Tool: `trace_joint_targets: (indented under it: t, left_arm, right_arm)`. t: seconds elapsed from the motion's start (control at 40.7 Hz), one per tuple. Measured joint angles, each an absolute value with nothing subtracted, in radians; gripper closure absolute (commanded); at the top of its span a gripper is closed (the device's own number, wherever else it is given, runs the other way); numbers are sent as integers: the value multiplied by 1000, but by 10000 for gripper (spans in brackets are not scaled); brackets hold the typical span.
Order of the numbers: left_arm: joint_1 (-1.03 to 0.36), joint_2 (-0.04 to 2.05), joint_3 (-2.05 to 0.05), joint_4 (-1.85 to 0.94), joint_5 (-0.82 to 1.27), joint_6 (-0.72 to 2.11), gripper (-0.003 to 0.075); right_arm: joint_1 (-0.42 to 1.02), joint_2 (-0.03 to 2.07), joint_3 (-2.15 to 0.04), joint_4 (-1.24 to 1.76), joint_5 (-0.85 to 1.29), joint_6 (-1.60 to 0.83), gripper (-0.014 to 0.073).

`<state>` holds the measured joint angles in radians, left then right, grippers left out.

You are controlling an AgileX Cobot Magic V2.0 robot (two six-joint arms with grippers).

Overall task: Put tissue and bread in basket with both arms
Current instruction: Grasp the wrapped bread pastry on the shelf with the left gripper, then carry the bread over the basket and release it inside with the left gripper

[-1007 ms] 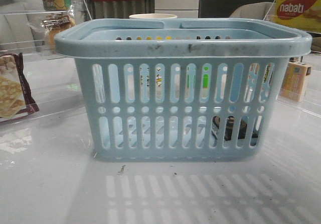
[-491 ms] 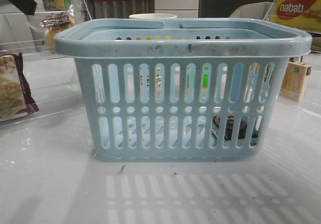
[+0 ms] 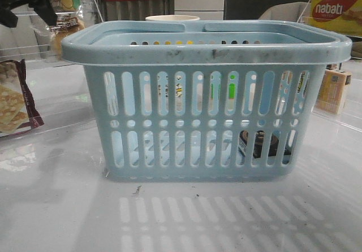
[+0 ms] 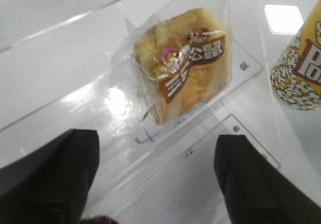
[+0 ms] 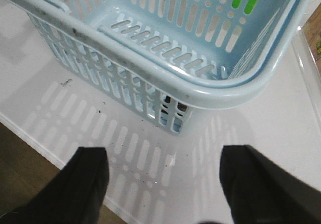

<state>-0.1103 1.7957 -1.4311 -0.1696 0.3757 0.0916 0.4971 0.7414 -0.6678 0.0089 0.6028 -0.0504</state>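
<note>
Left gripper (image 4: 155, 176) agape — glossy-wrapped bread (image 4: 183, 63).

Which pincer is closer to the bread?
The left. The left pincer hangs open just above the bread. The right pincer is open near the basket, away from it.

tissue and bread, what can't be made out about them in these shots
- The tissue: front view shows only dark slivers through the basket slots; right wrist view hides it under the rim.
- The bread: label blurred in left wrist view; tiny behind clear plastic in front view.
- The left gripper: rear of the fingers cut off by the frame edge.
</note>
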Motion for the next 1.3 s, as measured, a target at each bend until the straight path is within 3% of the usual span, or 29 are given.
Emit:
trace_joint_targets:
  t: [0.368, 0.491, 0.663, 0.811, 1.302]
  left_arm:
    - [-108, 1984, -1553, -173, 256, 92, 201]
    - [-106, 2004, -1555, -174, 223, 92, 304]
    - [-106, 2015, -1555, -176, 208, 92, 517]
    - [-106, 2013, -1555, -176, 210, 92, 633]
    - [-106, 1843, -1555, -176, 390, 92, 629]
  right_arm:
    - [497, 741, -668, 9, 603, -50, 32]
    - [497, 741, -668, 9, 603, -50, 32]
    - [497, 741, -668, 9, 603, -50, 32]
    - [497, 741, -668, 9, 603, -50, 32]
    - [497, 741, -668, 9, 603, -50, 32]
